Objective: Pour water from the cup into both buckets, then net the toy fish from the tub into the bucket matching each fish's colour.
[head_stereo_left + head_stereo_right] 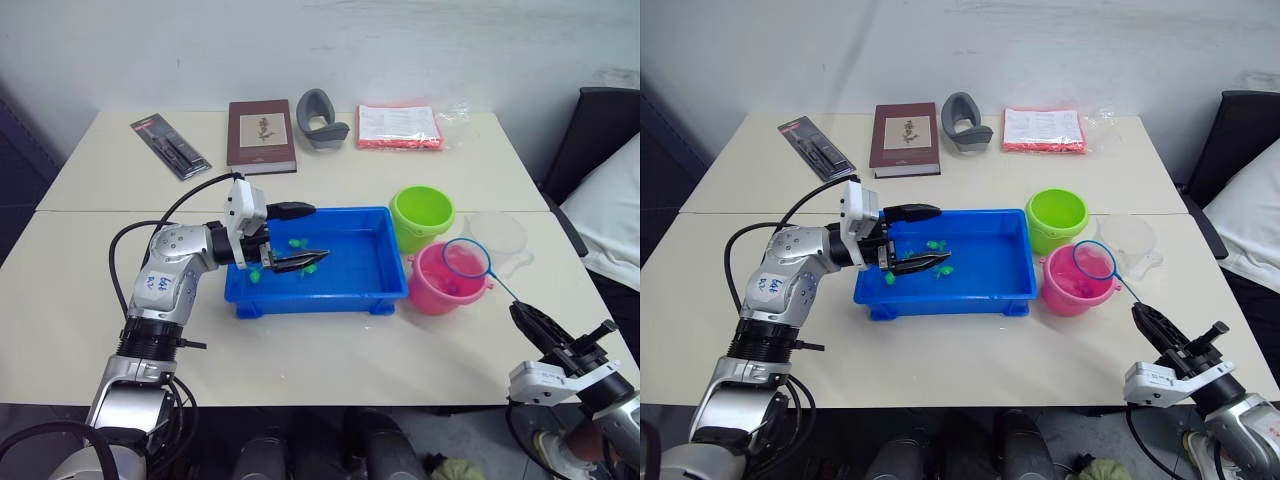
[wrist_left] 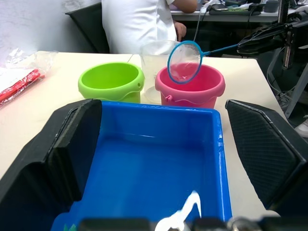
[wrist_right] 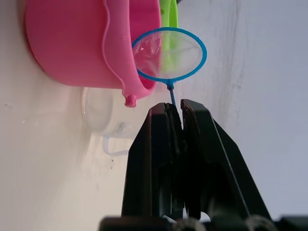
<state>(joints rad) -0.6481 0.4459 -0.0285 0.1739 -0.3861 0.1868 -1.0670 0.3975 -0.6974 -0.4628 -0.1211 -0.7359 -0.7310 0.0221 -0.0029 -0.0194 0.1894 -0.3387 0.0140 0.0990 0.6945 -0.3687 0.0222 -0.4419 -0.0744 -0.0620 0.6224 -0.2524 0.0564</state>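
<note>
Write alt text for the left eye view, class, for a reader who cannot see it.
The right tool holds a blue-rimmed net over a pink bucket, beside a lime green bucket and a clear cup. The open left tool is held above a blue tub holding small green toy fish.
</note>
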